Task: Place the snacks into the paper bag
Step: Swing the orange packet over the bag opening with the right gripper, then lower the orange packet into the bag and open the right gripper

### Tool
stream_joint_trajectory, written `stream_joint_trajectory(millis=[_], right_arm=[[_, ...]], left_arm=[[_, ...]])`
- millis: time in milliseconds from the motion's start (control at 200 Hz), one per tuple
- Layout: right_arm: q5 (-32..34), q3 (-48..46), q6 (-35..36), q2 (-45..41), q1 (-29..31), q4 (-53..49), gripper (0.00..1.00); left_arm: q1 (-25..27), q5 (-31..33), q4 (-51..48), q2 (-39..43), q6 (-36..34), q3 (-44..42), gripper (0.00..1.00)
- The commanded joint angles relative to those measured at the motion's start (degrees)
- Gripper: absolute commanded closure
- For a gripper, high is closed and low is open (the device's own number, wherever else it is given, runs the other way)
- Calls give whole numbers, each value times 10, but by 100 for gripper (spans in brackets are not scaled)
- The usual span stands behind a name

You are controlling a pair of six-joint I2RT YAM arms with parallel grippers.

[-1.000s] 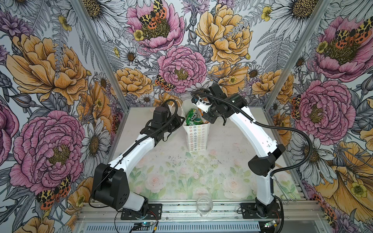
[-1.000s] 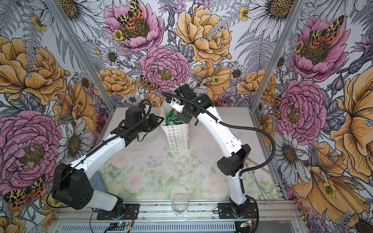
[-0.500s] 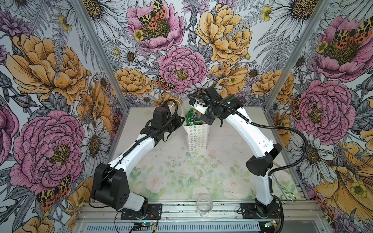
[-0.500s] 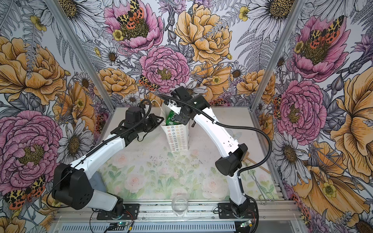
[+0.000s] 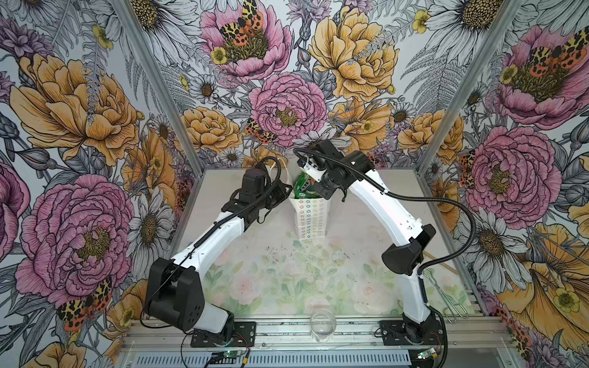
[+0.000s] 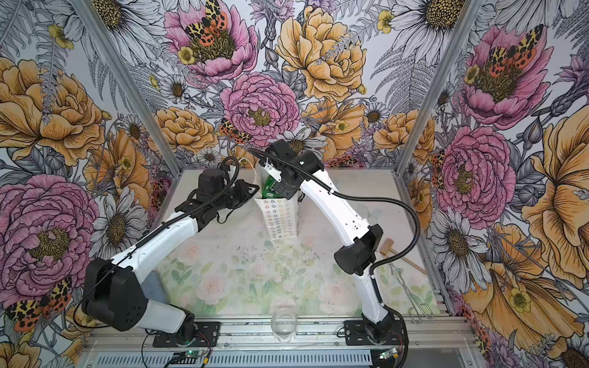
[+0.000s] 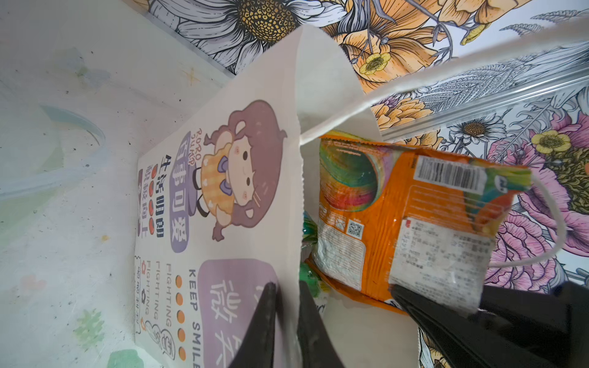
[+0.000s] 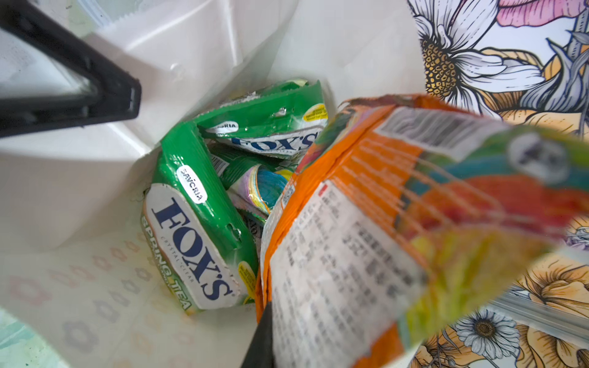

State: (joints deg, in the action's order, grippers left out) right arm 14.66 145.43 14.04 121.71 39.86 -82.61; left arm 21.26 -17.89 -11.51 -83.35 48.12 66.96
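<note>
The white paper bag (image 5: 310, 216) (image 6: 282, 220) stands upright at the back middle of the table. My left gripper (image 7: 285, 283) is shut on its rim, one finger inside and one outside. My right gripper (image 5: 310, 181) hangs over the bag's mouth with an orange snack packet (image 7: 414, 207) (image 8: 366, 239) tilted into the opening. The packet is blurred and lies against the one visible finger (image 8: 264, 337); the other finger is hidden behind it. Several green FOX'S snacks (image 8: 191, 229) lie inside the bag, and green shows at its mouth (image 5: 301, 188).
A clear glass (image 5: 323, 325) (image 6: 283, 323) stands at the front edge in the middle. A wooden mallet (image 6: 387, 247) and metal tongs (image 6: 411, 296) lie at the right edge. Flowered walls close in the back and both sides.
My right arm has sunk a little over the bag and brought the orange packet down into its mouth. The left arm and the bag have stayed put.
</note>
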Motion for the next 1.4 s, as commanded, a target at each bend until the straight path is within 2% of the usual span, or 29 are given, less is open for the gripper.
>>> stream_joint_trajectory(millis=[0, 160, 435, 530, 615, 861, 1091, 1141, 1396], right_arm=[[1, 21, -29, 1, 8, -8, 74], [-38, 23, -47, -1, 9, -16, 67], [-105, 24, -65, 6, 9, -27, 66], [-98, 34, -82, 19, 8, -28, 80], [-101, 43, -97, 29, 4, -28, 100], [-121, 68, -147, 47, -21, -25, 100], [-171, 69, -245, 45, -71, -6, 100], [-192, 69, -252, 45, -77, -1, 100], [-215, 70, -267, 64, -76, 5, 100]], left_arm=[[6, -6, 9, -4, 6, 15, 85], [8, -5, 9, -6, 6, 17, 85], [10, -2, 8, -6, 6, 17, 85], [11, -2, 7, -5, 6, 17, 85], [11, 0, 6, -3, 5, 16, 85], [11, 1, 5, -1, 4, 14, 85], [9, 0, 5, -1, 4, 13, 85], [8, 0, 5, 0, 4, 13, 85], [7, -2, 7, -1, 4, 13, 85]])
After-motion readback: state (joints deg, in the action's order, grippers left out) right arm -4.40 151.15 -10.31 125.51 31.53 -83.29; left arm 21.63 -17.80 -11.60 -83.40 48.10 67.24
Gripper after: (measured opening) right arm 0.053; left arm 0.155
